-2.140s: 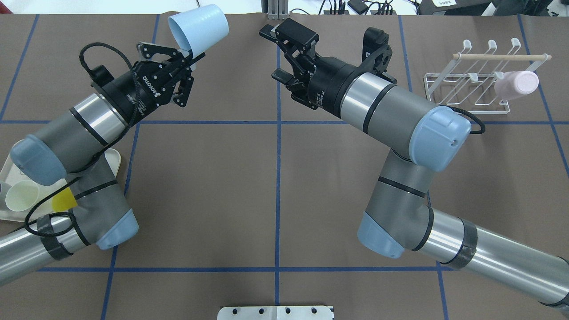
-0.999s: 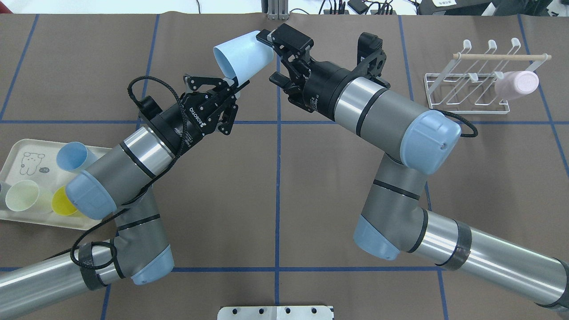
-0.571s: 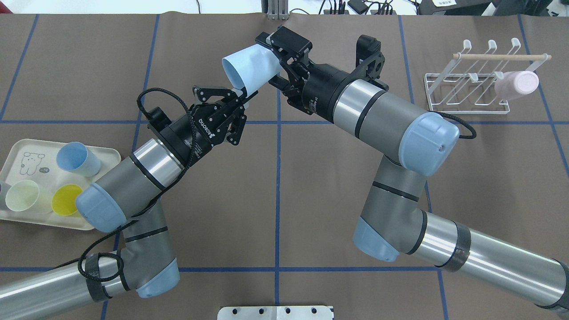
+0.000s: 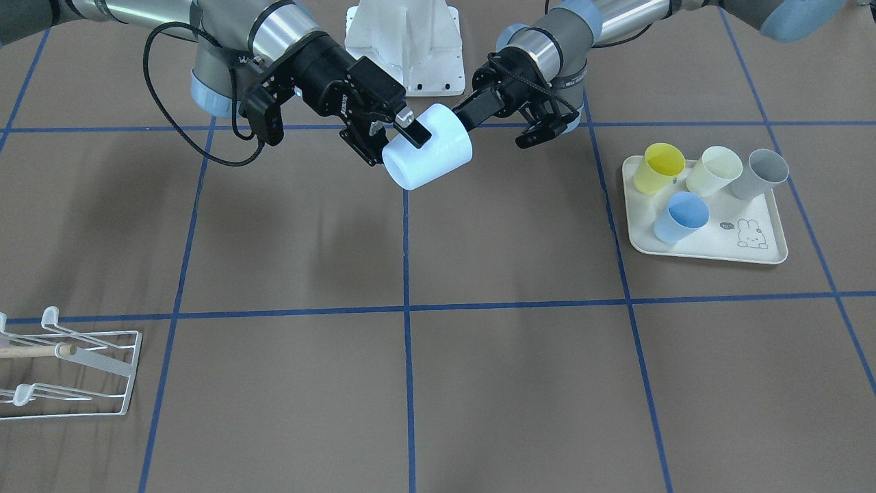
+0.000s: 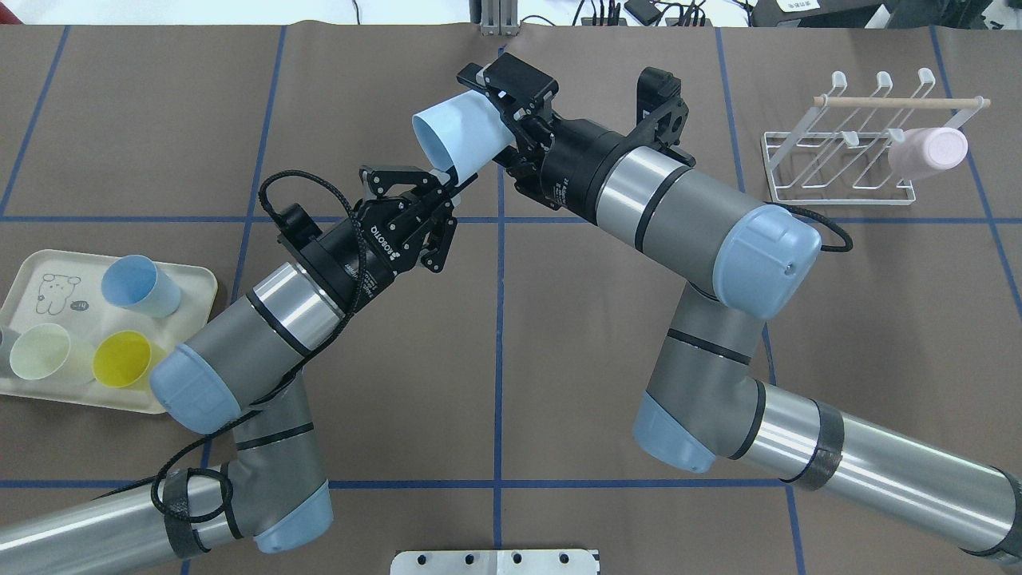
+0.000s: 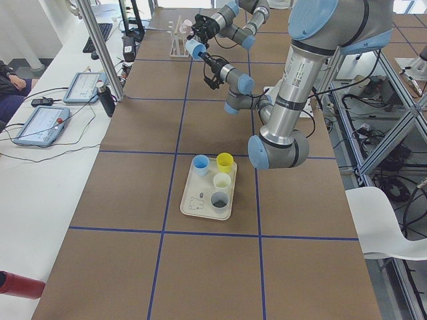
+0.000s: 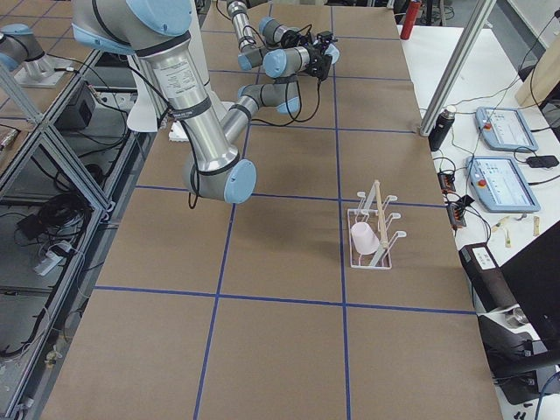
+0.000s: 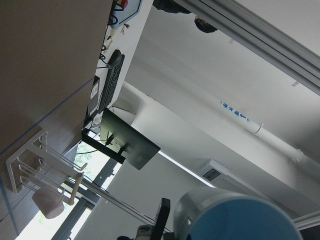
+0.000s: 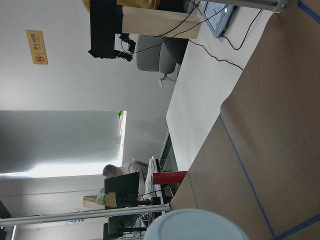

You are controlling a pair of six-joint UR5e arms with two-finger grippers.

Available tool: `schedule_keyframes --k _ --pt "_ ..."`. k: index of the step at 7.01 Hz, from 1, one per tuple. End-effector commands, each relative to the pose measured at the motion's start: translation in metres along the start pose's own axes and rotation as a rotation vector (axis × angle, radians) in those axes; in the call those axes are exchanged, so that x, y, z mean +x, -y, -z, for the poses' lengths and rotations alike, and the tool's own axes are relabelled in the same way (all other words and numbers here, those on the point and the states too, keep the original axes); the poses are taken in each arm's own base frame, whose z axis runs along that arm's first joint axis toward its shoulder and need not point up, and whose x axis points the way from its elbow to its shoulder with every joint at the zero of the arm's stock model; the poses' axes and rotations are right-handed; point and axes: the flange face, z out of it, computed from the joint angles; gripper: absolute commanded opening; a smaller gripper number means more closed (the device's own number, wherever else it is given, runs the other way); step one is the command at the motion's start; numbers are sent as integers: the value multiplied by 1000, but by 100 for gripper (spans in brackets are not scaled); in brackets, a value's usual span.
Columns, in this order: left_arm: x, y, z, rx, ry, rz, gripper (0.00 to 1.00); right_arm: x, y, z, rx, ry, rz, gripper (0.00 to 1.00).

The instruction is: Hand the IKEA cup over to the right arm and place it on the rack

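The IKEA cup is light blue and lies tilted in the air over the table's far middle, its mouth toward the left arm. My left gripper is shut on its rim; in the front view it shows as the right-hand gripper by the cup. The right arm reaches in from the other side. Its right gripper stands open, one finger on each side of the cup's closed end. The white wire rack stands at the far right with a pink cup on one prong.
A cream tray at the near left holds a blue cup, a pale yellow cup and a yellow cup; a grey cup also shows there. A bench with tablets runs along the far edge.
The left arm has carried the cup rightward and toward the robot, into the gap between the right gripper's fingers. The right gripper has edged to meet it and stays open.
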Motion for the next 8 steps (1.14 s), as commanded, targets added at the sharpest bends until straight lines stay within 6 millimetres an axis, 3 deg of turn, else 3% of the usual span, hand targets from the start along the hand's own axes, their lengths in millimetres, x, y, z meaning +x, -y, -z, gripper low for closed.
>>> schedule_keyframes --k 1,4,5,6,7,8 --pt "-3 -2 1 0 1 4 0 2 0 -1 0 -3 0 99" --pt "-8 -11 1 -10 6 16 0 1 -1 -1 0 -2 0 98" --pt "-12 -14 2 -14 11 1 0 0 0 0 0 4 -2 91" --pt "-13 -15 2 -17 14 -12 0 0 1 1 -6 20 -8 24" --pt "-11 -17 3 -27 8 -7 39 4 3 -1 -1 20 -7 0" --pt "-5 -23 4 -38 -2 0 94 4 5 0 -2 31 -7 0"
